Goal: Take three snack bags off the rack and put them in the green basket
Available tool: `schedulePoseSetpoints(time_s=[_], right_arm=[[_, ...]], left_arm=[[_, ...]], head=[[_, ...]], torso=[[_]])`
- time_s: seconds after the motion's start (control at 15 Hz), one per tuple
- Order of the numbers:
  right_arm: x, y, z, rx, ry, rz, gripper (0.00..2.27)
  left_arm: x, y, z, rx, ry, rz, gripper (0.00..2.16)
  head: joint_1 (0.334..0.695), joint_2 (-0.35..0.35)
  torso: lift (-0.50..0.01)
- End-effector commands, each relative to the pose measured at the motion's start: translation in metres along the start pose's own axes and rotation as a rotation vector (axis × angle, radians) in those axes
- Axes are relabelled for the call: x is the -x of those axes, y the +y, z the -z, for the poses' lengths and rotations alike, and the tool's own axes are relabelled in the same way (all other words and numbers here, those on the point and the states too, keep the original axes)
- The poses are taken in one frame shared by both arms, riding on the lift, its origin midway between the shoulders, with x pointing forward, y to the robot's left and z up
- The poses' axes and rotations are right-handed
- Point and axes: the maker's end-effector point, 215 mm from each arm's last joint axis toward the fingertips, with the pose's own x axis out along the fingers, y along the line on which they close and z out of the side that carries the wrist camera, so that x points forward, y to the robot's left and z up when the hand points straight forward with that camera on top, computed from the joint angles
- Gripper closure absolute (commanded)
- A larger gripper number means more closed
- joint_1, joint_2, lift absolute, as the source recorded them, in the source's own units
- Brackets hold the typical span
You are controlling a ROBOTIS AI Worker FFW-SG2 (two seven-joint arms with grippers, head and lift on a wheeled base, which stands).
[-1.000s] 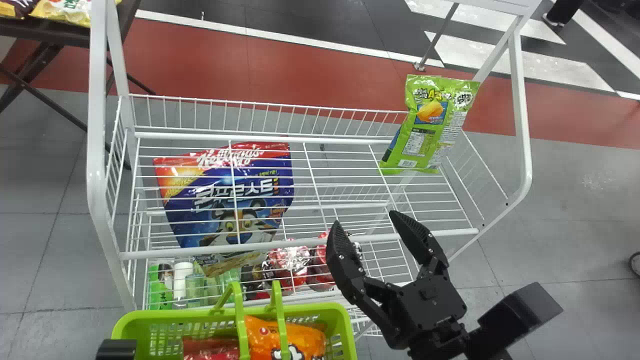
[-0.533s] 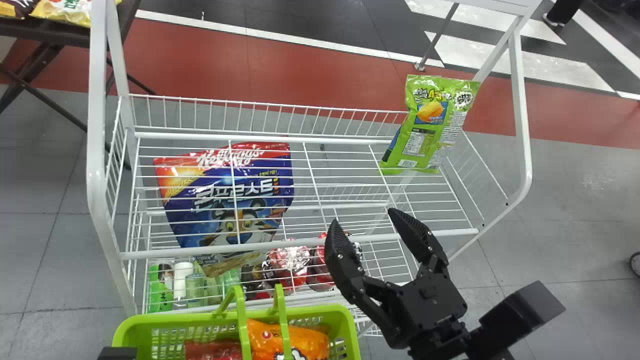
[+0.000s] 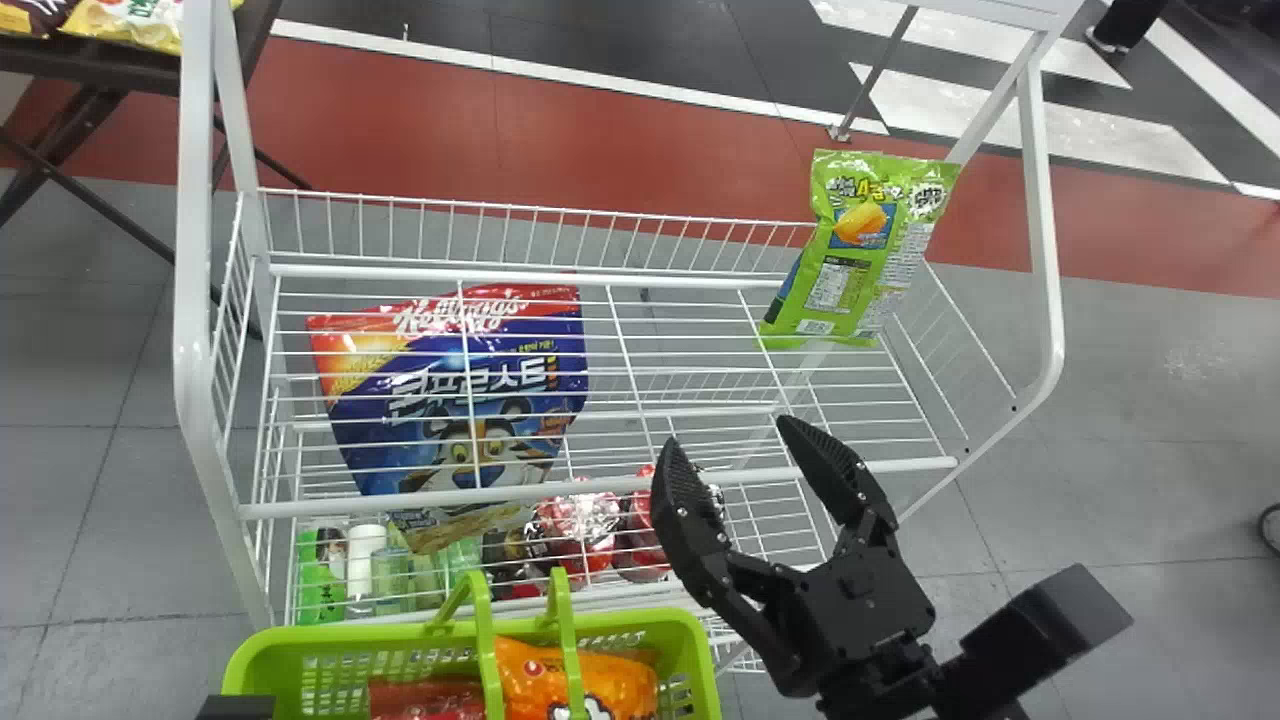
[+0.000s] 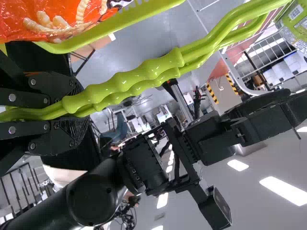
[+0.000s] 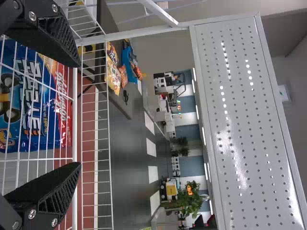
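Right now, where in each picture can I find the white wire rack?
Head view: the white wire rack spans the middle, beyond the green basket.
Left wrist view: its curved frame seems to pass beyond the basket's handles.
Right wrist view: its wires cross the blue cereal bag, near the right fingers.
Shared landmark: the red floor strip.

bright ceiling lights [image 4: 284, 190] glare overhead (pale shine streaks the perforated panel [image 5: 249, 120]).
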Motion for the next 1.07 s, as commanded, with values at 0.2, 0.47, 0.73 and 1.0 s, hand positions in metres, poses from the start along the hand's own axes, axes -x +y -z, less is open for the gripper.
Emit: schedulePoseSetpoints(time_s=[0.2, 0.47, 0.73, 1.0], right_arm=[[-0.0002, -0.0004, 0.0008, -0.004, -0.003, 0.001, 0.08], [-0.0003, -0.0017, 0.002, -0.003, -0.004, 0.002, 0.08], [-0.0004, -0.0034, 0.0037, -0.006, -0.006, 0.005, 0.08], [-0.0005, -0.0047, 0.003, -0.004, -0.007, 0.005, 0.08]], left_arm=[[0.0, 0.0005, 0.001, 0.004, 0.002, 0.0, 1.28], [-0.0004, 0.0003, 0.0006, 0.001, 0.001, -0.001, 1.28], [-0.0004, 0.0004, 0.0006, 0.002, 0.002, -0.001, 1.28], [-0.0004, 0.0, 0.0002, 0.001, 0.002, 0.0, 1.28]], head=[[0.695, -0.35], [0.695, -0.35], [0.695, -0.35], [0.695, -0.35]], torso=[[-0.021], [-0.021], [-0.021], [-0.021]])
